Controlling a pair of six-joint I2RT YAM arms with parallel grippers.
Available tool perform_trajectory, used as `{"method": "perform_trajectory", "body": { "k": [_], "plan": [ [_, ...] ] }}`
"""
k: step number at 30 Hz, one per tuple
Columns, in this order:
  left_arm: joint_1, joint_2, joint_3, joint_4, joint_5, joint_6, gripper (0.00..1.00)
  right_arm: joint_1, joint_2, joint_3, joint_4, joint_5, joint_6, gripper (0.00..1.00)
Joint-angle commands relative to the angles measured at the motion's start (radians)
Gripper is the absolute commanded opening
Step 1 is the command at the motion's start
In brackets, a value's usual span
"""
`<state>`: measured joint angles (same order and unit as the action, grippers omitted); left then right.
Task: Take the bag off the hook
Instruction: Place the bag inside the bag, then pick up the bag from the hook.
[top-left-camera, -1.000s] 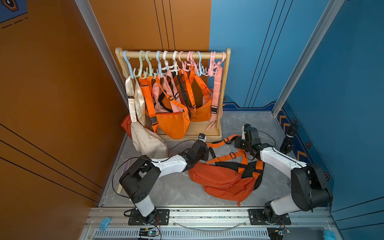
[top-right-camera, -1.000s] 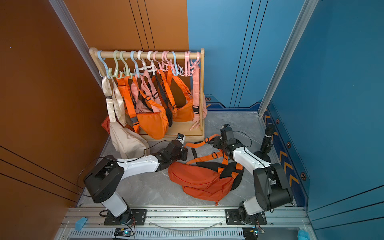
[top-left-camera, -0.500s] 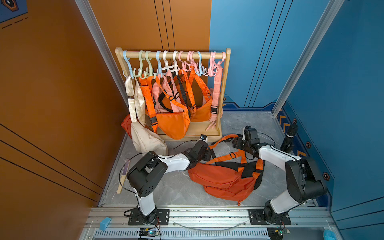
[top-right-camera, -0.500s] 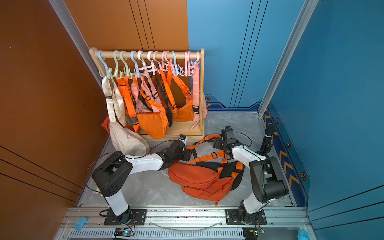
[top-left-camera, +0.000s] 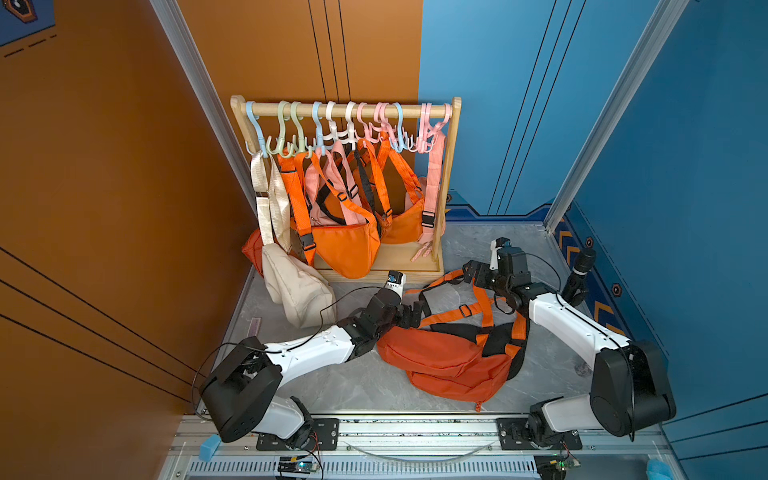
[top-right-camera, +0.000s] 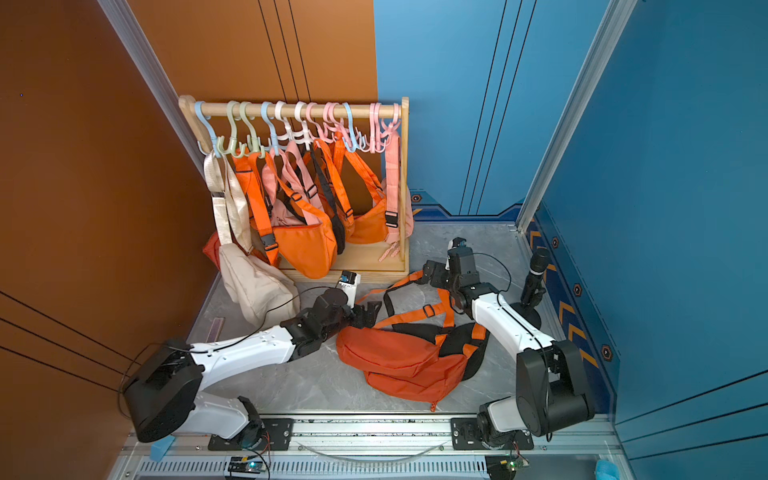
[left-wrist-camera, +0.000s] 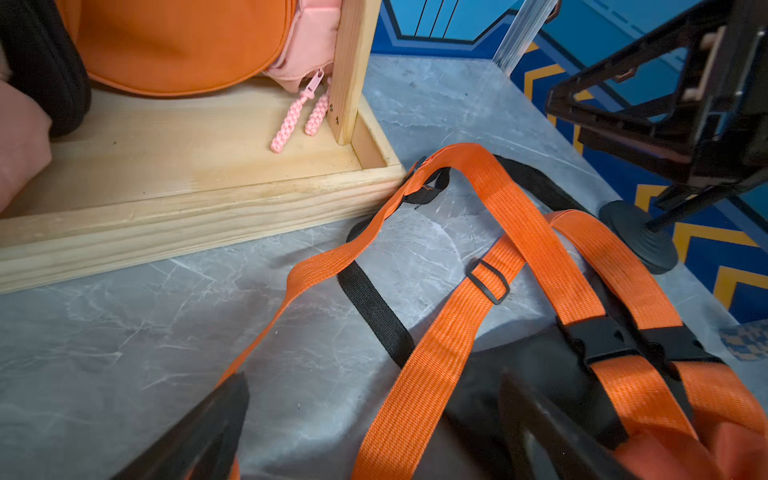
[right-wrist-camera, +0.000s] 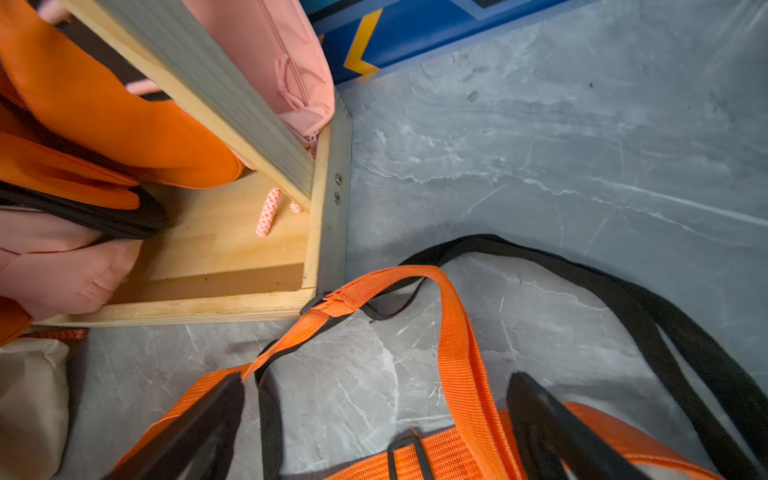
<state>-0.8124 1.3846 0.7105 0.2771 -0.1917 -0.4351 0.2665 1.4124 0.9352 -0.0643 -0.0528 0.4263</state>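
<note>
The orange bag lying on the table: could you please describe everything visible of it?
The orange bag lies slumped on the grey marbled table, off any hook. Fabric body, black back panel; orange and black webbing straps sprawl to the wooden rack base corner, carrying a black buckle and slider. The left gripper and right gripper stand open over the straps, clamping nothing.

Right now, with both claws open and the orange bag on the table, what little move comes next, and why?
Probably lift both arms straight up, away from the straps. The orange bag lies on the table, off the rack, and the left gripper and right gripper stand open, holding nothing. A sideways pull might snag.
</note>
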Motion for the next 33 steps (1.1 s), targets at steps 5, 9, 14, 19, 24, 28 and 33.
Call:
{"method": "perform_trajectory", "body": {
  "k": [5, 9, 14, 19, 24, 28, 33],
  "plan": [
    [-0.002, -0.238, -0.103, -0.032, -0.042, -0.013, 0.94, 0.091, -0.069, 0.131, -0.097, 0.02, -0.092, 1.0],
    [0.01, -0.381, -0.114, -0.153, -0.076, -0.013, 0.94, 0.135, -0.058, 0.238, -0.135, 0.012, -0.133, 0.96],
    [0.037, -0.554, -0.121, -0.294, -0.097, -0.015, 0.94, 0.189, 0.007, 0.389, -0.176, -0.022, -0.177, 0.89],
    [0.077, -0.698, -0.139, -0.415, -0.107, -0.013, 0.94, 0.274, 0.094, 0.552, -0.22, -0.039, -0.256, 0.91],
    [0.125, -0.823, -0.145, -0.552, -0.114, -0.015, 0.94, 0.366, 0.219, 0.763, -0.338, 0.018, -0.343, 0.98],
    [0.154, -0.912, -0.141, -0.628, -0.119, -0.015, 1.0, 0.419, 0.294, 0.879, -0.359, 0.037, -0.384, 0.99],
    [0.176, -0.976, -0.123, -0.693, -0.129, 0.006, 0.98, 0.479, 0.367, 0.981, -0.345, 0.027, -0.396, 0.98]
  ]
}}
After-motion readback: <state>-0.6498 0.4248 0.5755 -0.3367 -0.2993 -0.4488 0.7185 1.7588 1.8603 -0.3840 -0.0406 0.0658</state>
